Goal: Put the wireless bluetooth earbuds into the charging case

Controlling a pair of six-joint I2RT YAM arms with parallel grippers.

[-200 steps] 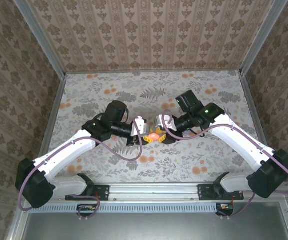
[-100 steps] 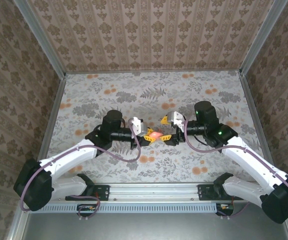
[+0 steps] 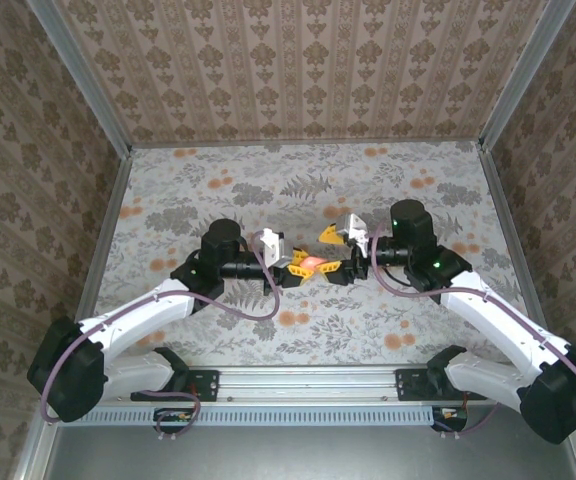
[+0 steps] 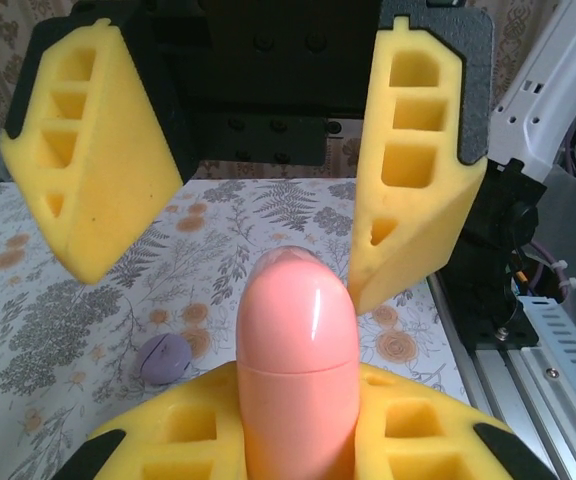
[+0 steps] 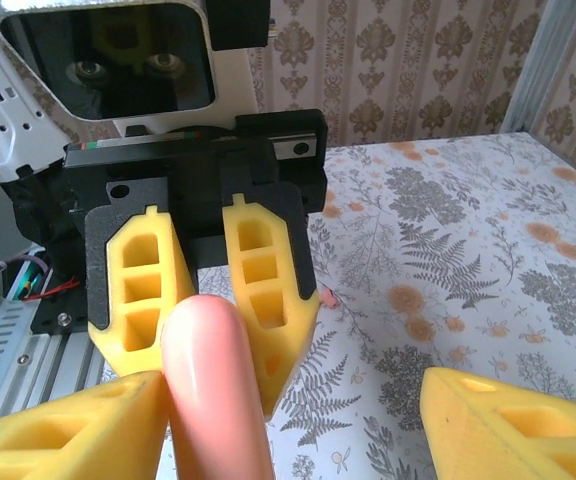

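Smooth coral-pink rounded plastic charging case (image 4: 296, 340), likely light and slippery, is clamped endwise by the left gripper (image 3: 294, 265); the wide-open right gripper (image 3: 331, 254) should pinch its flat faces

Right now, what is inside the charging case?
Nothing of the inside shows. The charging case is closed, its lid seam visible, and it is clamped in the left end effector. Whether anything sits in it is hidden by the shell.

— What sort of place is this?
— A robot lab test cell. Aluminium frame posts (image 3: 80, 75) and patterned wall panels (image 3: 298, 70) box in a floral-print bench (image 3: 168, 200).
— Anything else?
— Left arm (image 3: 138, 305) and right arm (image 3: 488, 300) are bolted to a slotted rail (image 3: 308, 378).
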